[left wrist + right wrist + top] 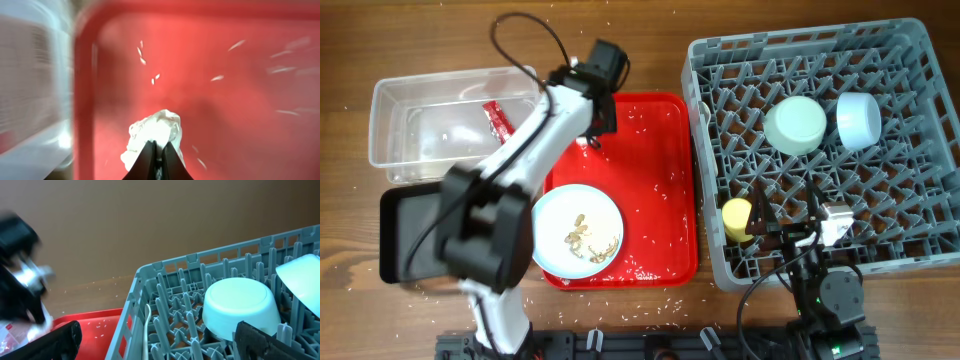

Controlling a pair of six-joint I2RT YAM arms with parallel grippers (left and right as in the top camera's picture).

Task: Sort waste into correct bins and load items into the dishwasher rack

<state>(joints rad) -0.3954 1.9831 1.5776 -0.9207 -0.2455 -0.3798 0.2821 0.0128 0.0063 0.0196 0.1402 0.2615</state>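
My left gripper (160, 151) is shut on the crumpled white tissue (156, 129) over the far left corner of the flat red tray (225, 110); it also shows in the overhead view (589, 133). The red wrapper (498, 120) lies in the clear tub (395, 125). The pale-blue plate (560, 212) holds beige food scraps (582, 238). The grey rack (910, 215) holds the mint-green bowl (795, 124), light-blue bowl (858, 118), yellow cup (737, 218) and white spoon (147, 330). My right gripper (157, 334) is open and empty at the rack's near edge. The carrot piece is out of view.
The black tray (400, 235) lies at the front left, partly hidden by my left arm. Rice grains are scattered over the red tray (660, 190) and on the table around it. The clear tub's wall (30, 90) is close on the left of my left gripper.
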